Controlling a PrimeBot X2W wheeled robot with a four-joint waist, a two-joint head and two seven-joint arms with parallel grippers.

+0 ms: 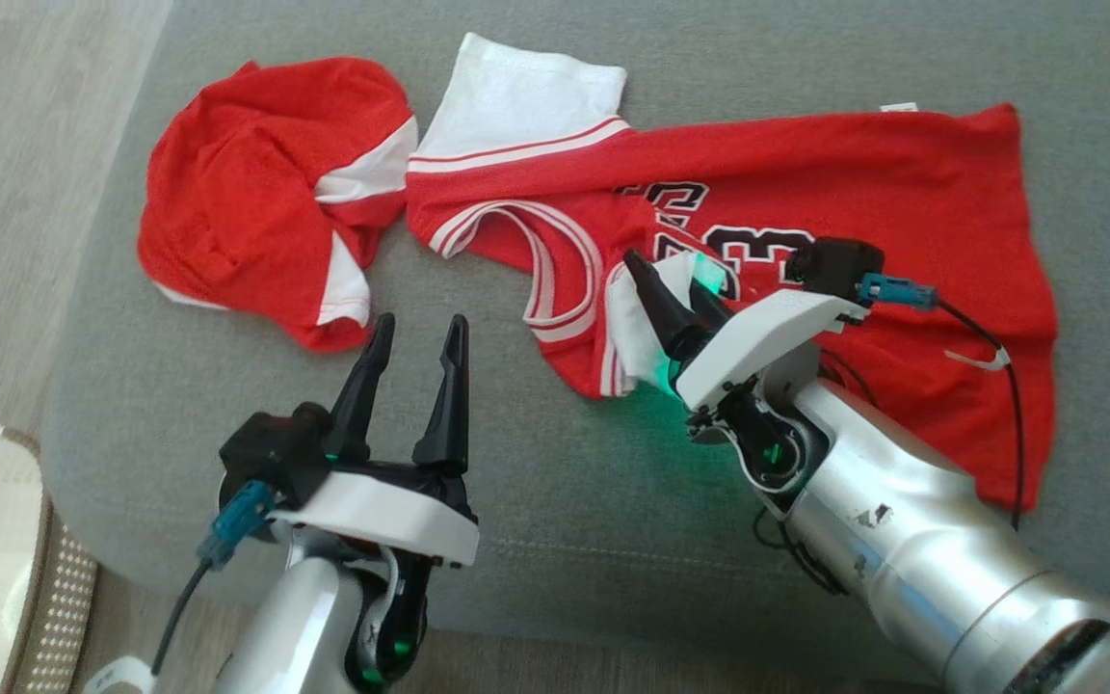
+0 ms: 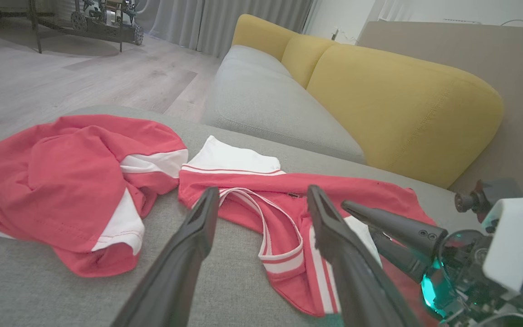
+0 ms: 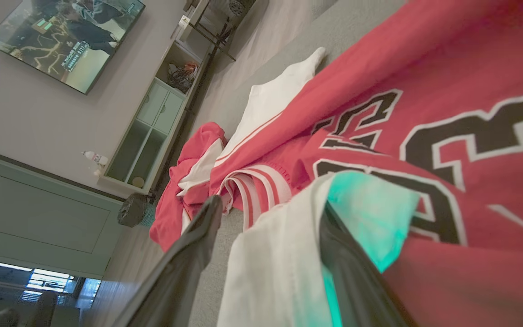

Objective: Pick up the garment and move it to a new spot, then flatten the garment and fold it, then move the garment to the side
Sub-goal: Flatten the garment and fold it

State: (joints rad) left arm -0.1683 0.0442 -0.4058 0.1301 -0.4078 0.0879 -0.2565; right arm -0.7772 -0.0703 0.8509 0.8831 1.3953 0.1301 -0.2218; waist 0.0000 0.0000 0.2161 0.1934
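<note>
A grey cushion [image 1: 555,501] carries everything. The red jersey [image 1: 902,183] is laid rumpled from the cushion's middle to its right end, number side up. Red shorts [image 1: 247,193] are bunched at the cushion's left end. The right fingers [image 1: 656,294] are held spread low over the cushion's middle, with a white flap [image 3: 266,263] of the jersey lying loose between them, not pinched. The left fingers [image 1: 362,386] are spread too, poised above bare cushion near its front edge. The flattening step is judged to be in hand. Next, a creased edge should be gripped and drawn outward, so that the bunched armhole side is laid flat before folding.
</note>
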